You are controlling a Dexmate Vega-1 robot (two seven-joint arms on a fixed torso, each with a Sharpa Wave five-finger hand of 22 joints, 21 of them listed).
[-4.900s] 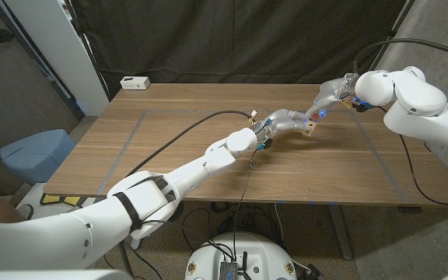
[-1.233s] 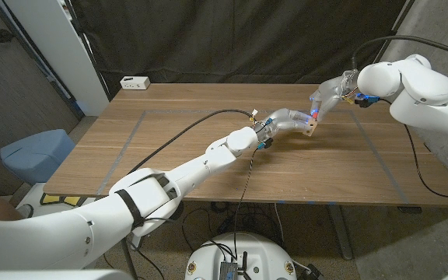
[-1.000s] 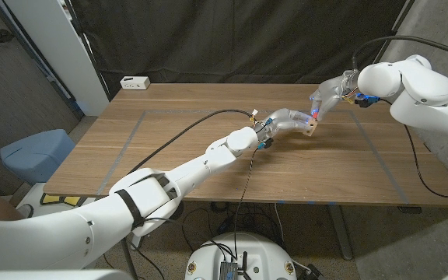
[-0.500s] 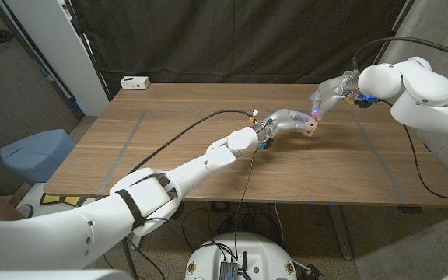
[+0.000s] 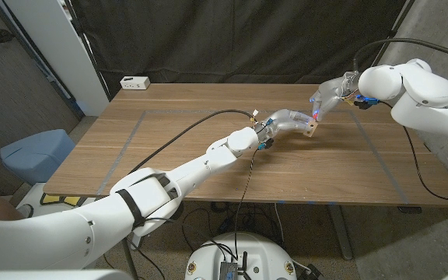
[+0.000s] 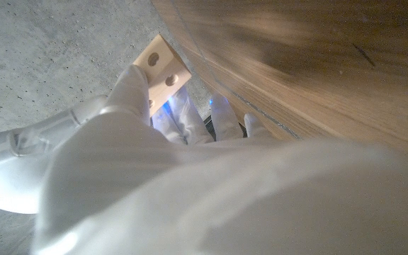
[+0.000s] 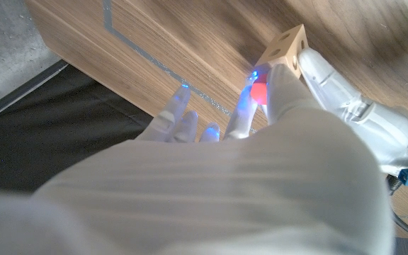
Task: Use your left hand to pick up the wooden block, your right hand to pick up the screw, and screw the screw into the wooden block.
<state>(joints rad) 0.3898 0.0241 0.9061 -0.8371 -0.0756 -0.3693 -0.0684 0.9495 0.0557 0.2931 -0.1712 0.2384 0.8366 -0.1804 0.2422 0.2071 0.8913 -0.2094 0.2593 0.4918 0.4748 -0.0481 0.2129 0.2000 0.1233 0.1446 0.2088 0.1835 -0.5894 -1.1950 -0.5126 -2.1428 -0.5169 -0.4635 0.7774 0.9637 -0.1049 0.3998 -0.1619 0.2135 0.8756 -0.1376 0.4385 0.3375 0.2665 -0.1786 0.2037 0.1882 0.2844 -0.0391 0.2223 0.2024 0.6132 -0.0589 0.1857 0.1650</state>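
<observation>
My left hand (image 5: 286, 120) holds the small pale wooden block (image 5: 310, 127) just above the table's far right part. The block (image 6: 161, 67) has round holes in its face. My right hand (image 5: 329, 95) reaches down from the right, and its fingertips (image 7: 278, 81) hold the red screw at the block (image 7: 285, 44). The screw's head shows between those fingertips. The other right fingers (image 7: 183, 117) are spread, lit blue. In the right wrist view my left hand (image 7: 346, 106) comes in with a finger on the block.
The wooden table (image 5: 197, 144) carries blue tape lines (image 5: 131, 132) and a black cable (image 5: 185, 132) running to my left wrist. A white power strip (image 5: 134, 82) lies at the far left corner. A blue bin (image 5: 36, 152) stands on the floor left of the table.
My right arm has shifted slightly, and its fingertips have closed in on the block and stay there. The left hand and the block hold the same place.
</observation>
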